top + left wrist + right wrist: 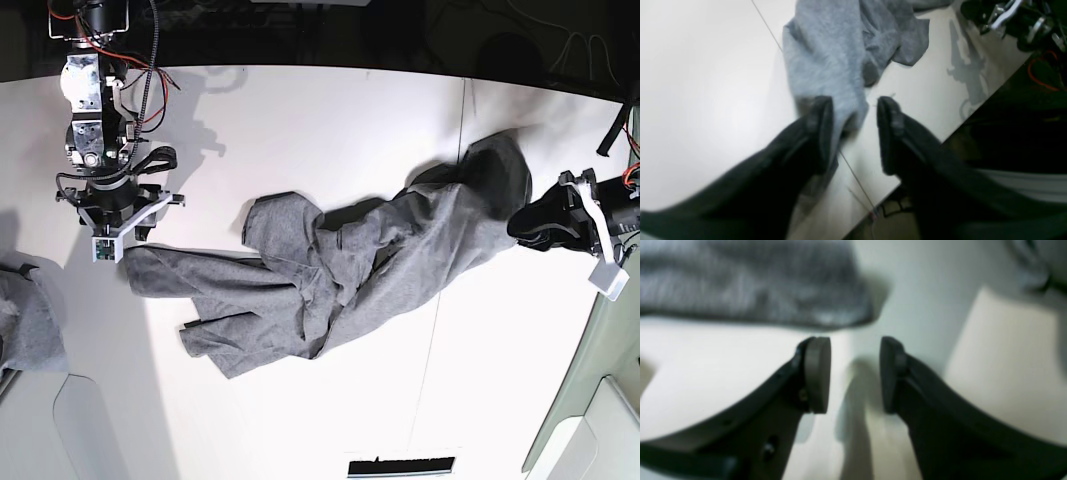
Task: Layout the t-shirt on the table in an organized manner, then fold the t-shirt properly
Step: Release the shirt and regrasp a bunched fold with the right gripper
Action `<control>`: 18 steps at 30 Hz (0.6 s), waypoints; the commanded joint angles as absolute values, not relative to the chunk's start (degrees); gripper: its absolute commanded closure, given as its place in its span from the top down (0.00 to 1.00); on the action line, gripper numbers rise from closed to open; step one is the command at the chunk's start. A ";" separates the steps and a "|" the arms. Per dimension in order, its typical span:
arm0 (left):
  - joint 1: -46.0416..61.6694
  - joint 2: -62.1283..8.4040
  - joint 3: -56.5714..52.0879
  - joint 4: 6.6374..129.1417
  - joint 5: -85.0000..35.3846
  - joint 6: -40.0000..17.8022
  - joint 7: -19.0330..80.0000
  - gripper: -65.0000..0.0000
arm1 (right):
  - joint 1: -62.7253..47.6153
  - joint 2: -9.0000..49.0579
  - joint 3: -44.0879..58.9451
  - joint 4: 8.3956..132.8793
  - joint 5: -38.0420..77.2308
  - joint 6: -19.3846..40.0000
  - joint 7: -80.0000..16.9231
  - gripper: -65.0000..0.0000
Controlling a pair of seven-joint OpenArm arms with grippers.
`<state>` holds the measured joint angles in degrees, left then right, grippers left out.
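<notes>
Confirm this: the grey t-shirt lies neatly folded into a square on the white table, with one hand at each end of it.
Not folded. In the base view the t-shirt lies stretched out and crumpled across the table. The rest holds: the right hand is at one end, the left hand at the other.

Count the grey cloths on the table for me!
2. The big t-shirt lies stretched and crumpled across the middle of the table; a smaller grey bundle sits at the left edge, partly cut off.
</notes>
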<state>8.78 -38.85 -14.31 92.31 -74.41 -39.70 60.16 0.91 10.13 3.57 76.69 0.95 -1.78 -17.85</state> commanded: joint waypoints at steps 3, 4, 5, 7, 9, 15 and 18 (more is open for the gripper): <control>7.92 -39.68 -14.98 93.03 -75.92 -40.00 58.35 0.46 | 2.07 9.67 3.79 79.92 2.46 -2.70 -16.32 0.38; 7.92 -39.68 -14.98 93.03 -75.85 -40.00 57.98 0.46 | 2.07 9.30 3.79 81.06 3.60 -2.04 -16.36 0.38; 7.92 -39.68 -14.98 93.03 -75.83 -40.00 57.84 0.46 | 2.07 8.80 3.79 82.26 5.19 -0.03 -16.36 0.38; 7.92 -39.68 -14.98 93.03 -75.83 -40.00 57.82 0.46 | 2.37 7.57 3.62 84.12 8.64 5.52 -16.34 0.38; 7.92 -39.68 -14.98 93.03 -75.33 -40.00 57.82 0.46 | 3.36 5.50 3.27 84.42 12.05 10.22 -16.36 0.38; 7.94 -39.68 -14.98 93.03 -72.99 -40.00 57.01 0.46 | 8.12 -2.11 -2.59 78.83 13.26 13.98 -15.68 0.53; 7.94 -39.68 -14.98 93.01 -69.21 -40.00 55.02 0.46 | 11.46 -4.56 -8.08 70.87 10.44 13.93 -12.45 0.55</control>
<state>8.69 -38.44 -14.33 92.31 -67.94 -39.68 56.12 10.46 -4.32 -8.29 69.78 10.00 13.93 -13.47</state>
